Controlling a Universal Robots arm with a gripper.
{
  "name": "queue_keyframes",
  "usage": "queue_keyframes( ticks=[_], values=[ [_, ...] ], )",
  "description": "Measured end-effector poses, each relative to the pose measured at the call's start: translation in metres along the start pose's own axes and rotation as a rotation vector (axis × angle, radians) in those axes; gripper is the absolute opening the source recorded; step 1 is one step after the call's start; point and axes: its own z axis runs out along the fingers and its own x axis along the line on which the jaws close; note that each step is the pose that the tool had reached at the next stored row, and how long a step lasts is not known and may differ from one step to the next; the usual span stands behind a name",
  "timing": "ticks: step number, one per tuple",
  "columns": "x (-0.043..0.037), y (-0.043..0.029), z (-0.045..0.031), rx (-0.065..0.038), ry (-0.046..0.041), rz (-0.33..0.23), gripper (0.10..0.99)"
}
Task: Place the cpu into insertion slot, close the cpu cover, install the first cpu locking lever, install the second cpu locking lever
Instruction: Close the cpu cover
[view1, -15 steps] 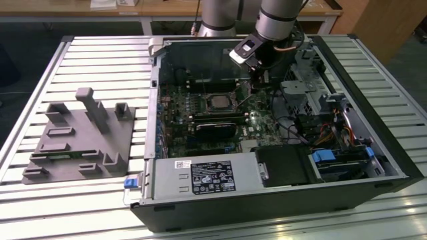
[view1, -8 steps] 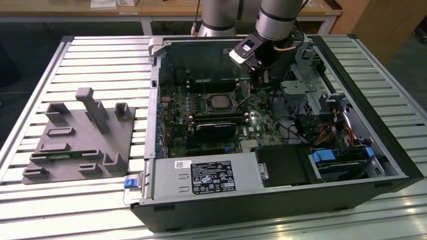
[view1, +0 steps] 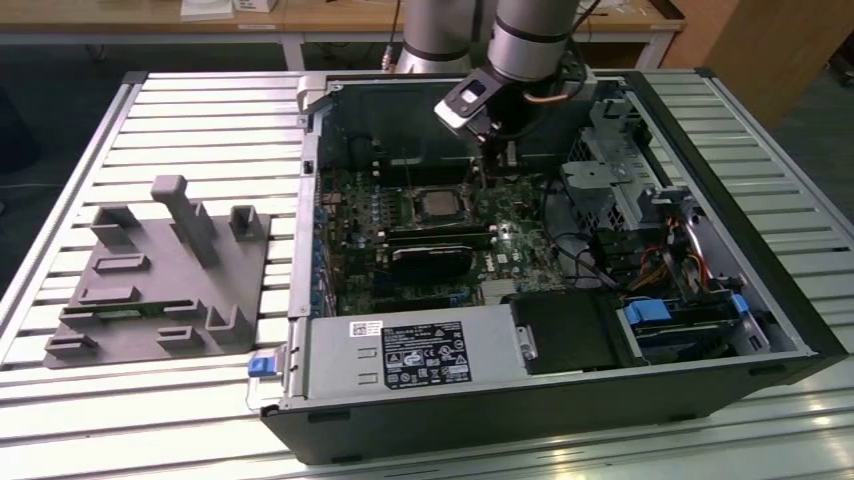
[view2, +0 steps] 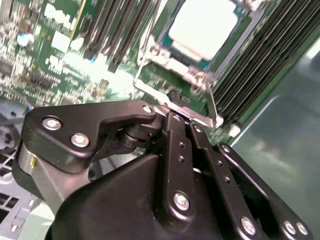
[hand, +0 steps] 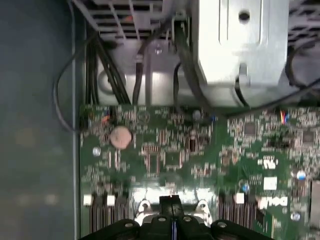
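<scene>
The fingers (view2: 172, 145) of the gripper (view2: 184, 122) are pressed close together with hardly any gap. I see nothing held between them. Their tips sit low over the green board (hand: 170, 145), right at a thin silver bar (view2: 209, 119) by the edge of the cpu cover (view2: 175, 57). I cannot tell if the tips touch that bar or are just above it.

Just past the tips is the cpu (view2: 202, 25). It lies flat in the insertion slot (view1: 411, 205) with its shiny grey side up. The cpu cover looks folded down around it like a picture frame, so the middle of the chip shows through the hole.

I think the cpu is light, stiff and easy to hurt. Its top is smooth, so it could slip. Its thin side edges are the safe place to hold it. The bar looks like bent wire: hard, springy and slippery, and best pushed near its loose end.

Further out, a long black card (view1: 430, 262) sits near the slot. The board lies inside an open computer case (view1: 561, 400). The case rests on a slatted metal table (view1: 200, 120). A grey holder (view1: 160, 270) stands on the exterior view's left.
</scene>
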Motion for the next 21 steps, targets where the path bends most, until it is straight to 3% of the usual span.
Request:
queue_keyframes(
  ticks=[2,5,15,19,21],
  values=[
    [-0.0001,-0.0106,0.0005,-0.009,0.0029,0.000,0.106],
    [-0.0001,-0.0175,0.0013,-0.016,0.0070,0.000,0.106],
    [-0.0002,-0.0229,0.0020,-0.026,0.0077,-0.001,0.106],
    [-0.0022,-0.0278,0.0039,-0.056,0.0080,0.000,0.106],
    [-0.0032,-0.0295,0.0053,-0.066,0.0083,0.000,0.106]
  ],
)
